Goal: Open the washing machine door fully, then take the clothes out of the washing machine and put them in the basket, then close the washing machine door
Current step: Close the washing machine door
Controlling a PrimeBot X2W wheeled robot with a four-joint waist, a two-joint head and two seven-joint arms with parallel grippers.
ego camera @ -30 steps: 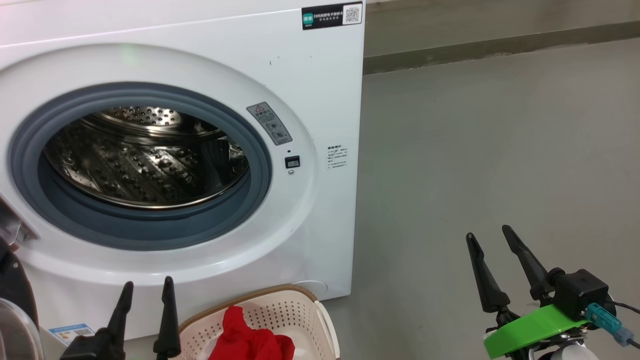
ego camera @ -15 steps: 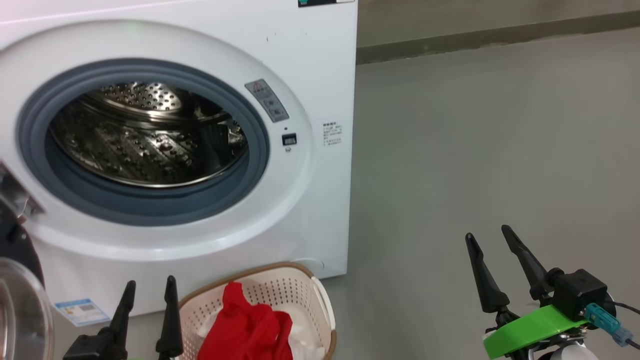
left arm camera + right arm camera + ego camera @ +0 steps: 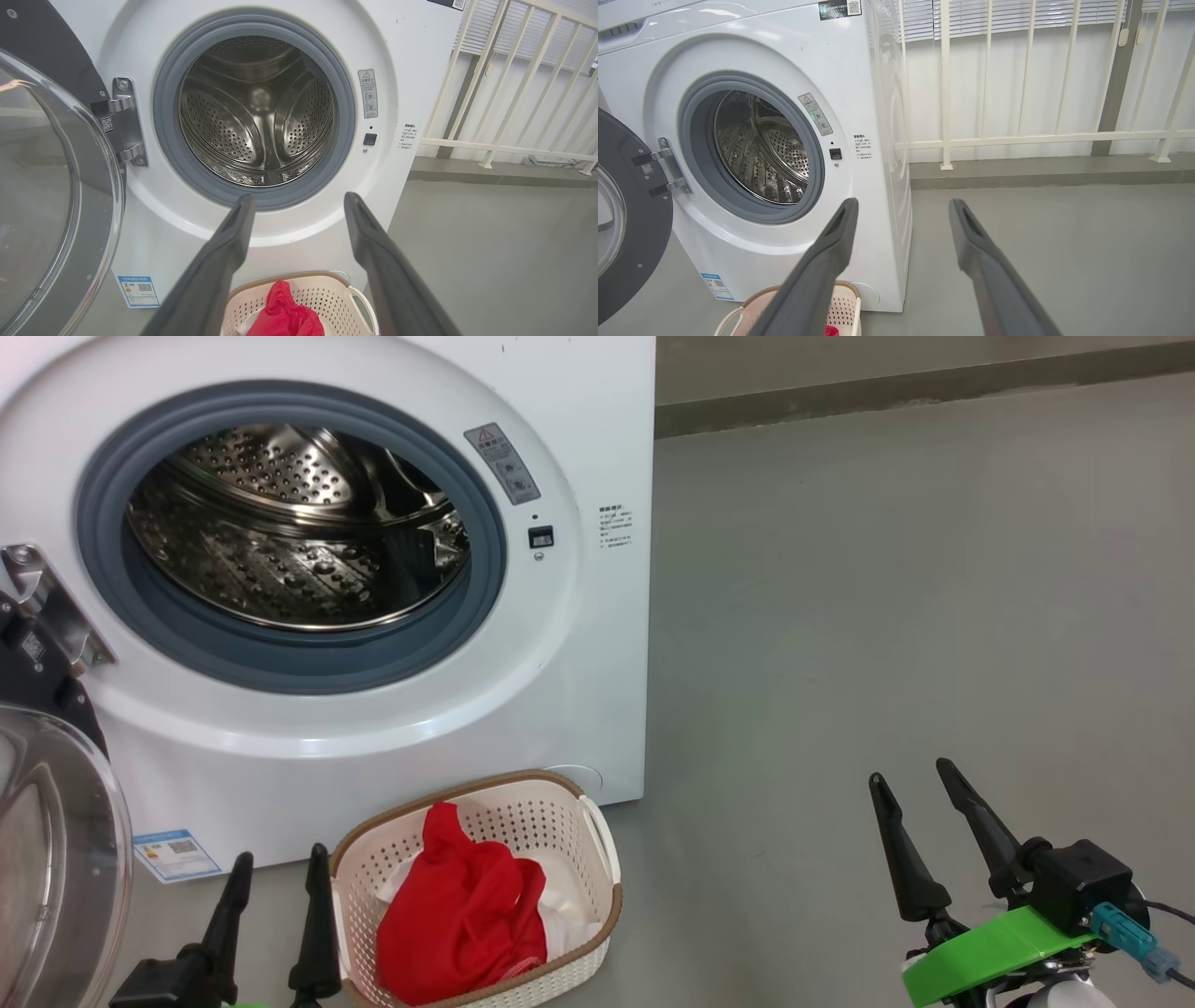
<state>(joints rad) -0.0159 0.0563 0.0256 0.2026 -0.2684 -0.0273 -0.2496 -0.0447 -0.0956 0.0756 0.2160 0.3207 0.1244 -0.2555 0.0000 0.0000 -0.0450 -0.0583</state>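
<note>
Beside your left gripper [image 3: 280, 857], the basket [image 3: 523, 821] holds the clothes [image 3: 457, 915]; both grippers are released.

Your left gripper has its two fingers [image 3: 229, 910] spread apart and it grasps nothing. The basket stands on the grey floor [image 3: 887, 569] just to the right of it, with the red and white clothes lying inside. Ahead of this gripper you see the washing machine [image 3: 597, 663] with its steel drum [image 3: 289, 532] open to view. The washing machine door [image 3: 56, 859] hangs swung out on its hinge [image 3: 56, 607], at the left side of the gripper. Your right gripper [image 3: 910, 773] is well apart to the right, over the floor, with fingers parted and nothing between them. Far ahead of it, in the right wrist view, a white railing [image 3: 1017, 137] runs past the side of the machine.
</note>
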